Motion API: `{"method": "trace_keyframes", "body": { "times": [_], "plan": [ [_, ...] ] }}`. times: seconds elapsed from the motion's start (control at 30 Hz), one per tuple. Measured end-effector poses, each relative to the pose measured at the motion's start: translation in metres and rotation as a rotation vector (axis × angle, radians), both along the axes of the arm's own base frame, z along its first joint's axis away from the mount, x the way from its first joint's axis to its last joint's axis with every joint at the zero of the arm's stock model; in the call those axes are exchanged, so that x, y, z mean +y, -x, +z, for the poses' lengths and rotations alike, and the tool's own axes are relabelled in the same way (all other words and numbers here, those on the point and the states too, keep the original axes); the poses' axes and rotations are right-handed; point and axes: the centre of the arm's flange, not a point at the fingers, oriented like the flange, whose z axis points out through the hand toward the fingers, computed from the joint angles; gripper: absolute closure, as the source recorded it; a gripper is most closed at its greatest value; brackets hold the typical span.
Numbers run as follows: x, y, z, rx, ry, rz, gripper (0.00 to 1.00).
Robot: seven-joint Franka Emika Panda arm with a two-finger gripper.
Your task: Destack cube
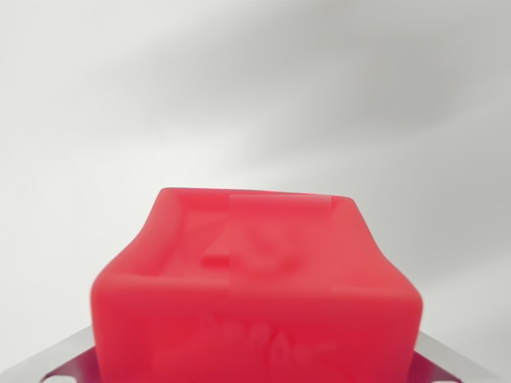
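A red cube (255,271) fills the lower middle of the wrist view, very close to the camera and slightly blurred, with a recessed top face that carries a raised pattern. Grey metal fingers (56,361) show at the bottom left and bottom right corners, pressed against the cube's two sides. My gripper (255,355) is shut on the cube. Whatever lies below the cube is hidden, and no second cube is in view.
Behind the cube there is only a blurred white-grey surface (255,88) with soft shadows. No edges or other objects can be made out.
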Motion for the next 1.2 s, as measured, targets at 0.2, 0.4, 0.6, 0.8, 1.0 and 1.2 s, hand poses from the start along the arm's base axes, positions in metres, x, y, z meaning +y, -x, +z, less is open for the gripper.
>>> {"method": "trace_keyframes", "body": {
  "times": [0.2, 0.4, 0.6, 0.8, 1.0, 1.2],
  "plan": [
    [0.01, -0.005, 0.0, 0.0, 0.0, -0.011, 1.0],
    [0.019, -0.01, 0.0, 0.0, 0.0, -0.023, 1.0],
    [0.029, -0.015, 0.0, 0.0, 0.0, -0.035, 1.0],
    [0.039, -0.02, 0.0, 0.0, 0.0, -0.046, 1.0],
    [0.048, -0.025, 0.0, 0.0, 0.0, -0.057, 1.0],
    [0.058, -0.03, 0.0, 0.0, 0.0, -0.069, 1.0]
  ]
}}
